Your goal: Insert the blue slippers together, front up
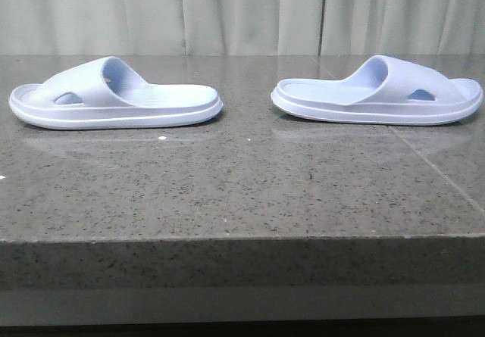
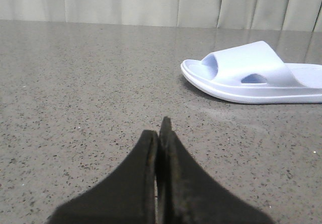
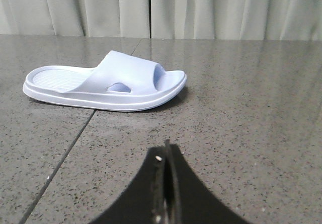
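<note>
Two pale lavender-blue slippers lie flat, soles down, on the dark speckled stone table. The left slipper point(image 1: 114, 95) has its toe end pointing left and also shows in the left wrist view point(image 2: 251, 73). The right slipper point(image 1: 379, 93) has its toe end pointing right and also shows in the right wrist view point(image 3: 105, 82). Their heels face each other with a gap between. My left gripper point(image 2: 159, 131) is shut and empty, well short of its slipper. My right gripper point(image 3: 165, 151) is shut and empty, also short of its slipper. Neither gripper shows in the front view.
The stone table point(image 1: 242, 185) has a front edge near the camera and a thin seam point(image 3: 65, 153) running across its right part. A pale curtain point(image 1: 242, 11) hangs behind the table.
</note>
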